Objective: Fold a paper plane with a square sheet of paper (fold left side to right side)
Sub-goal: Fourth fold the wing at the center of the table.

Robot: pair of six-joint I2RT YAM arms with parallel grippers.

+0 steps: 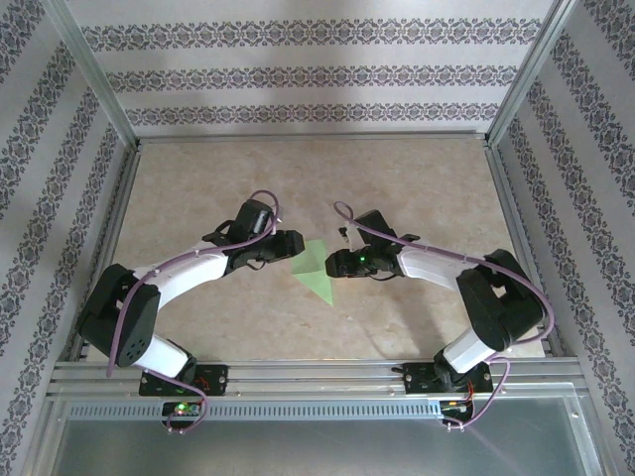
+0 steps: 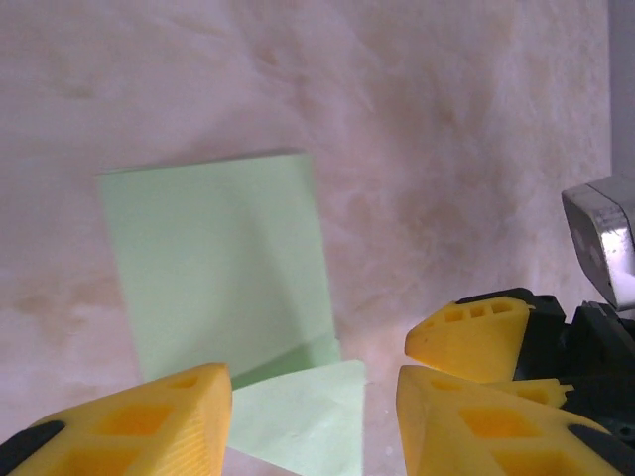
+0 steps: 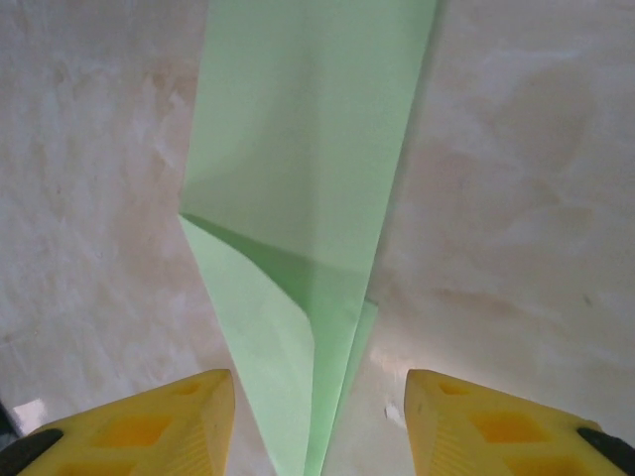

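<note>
The light-green paper (image 1: 316,276), folded into a narrow pointed shape, lies flat on the table between the two arms. My left gripper (image 1: 296,247) is at its left edge and my right gripper (image 1: 333,265) at its right edge. In the left wrist view the paper (image 2: 218,268) has a loose flap lifted near the open left gripper (image 2: 316,397), and nothing is clamped. A yellow finger (image 2: 472,339) of the right gripper shows beside it. In the right wrist view the paper (image 3: 298,188) runs down to a point between the open right gripper (image 3: 319,392), with one folded layer curling up.
The beige marbled tabletop (image 1: 298,178) is framed by aluminium rails (image 1: 308,372) and patterned walls. Both arm bases sit at the near edge, and purple cables loop over the arms.
</note>
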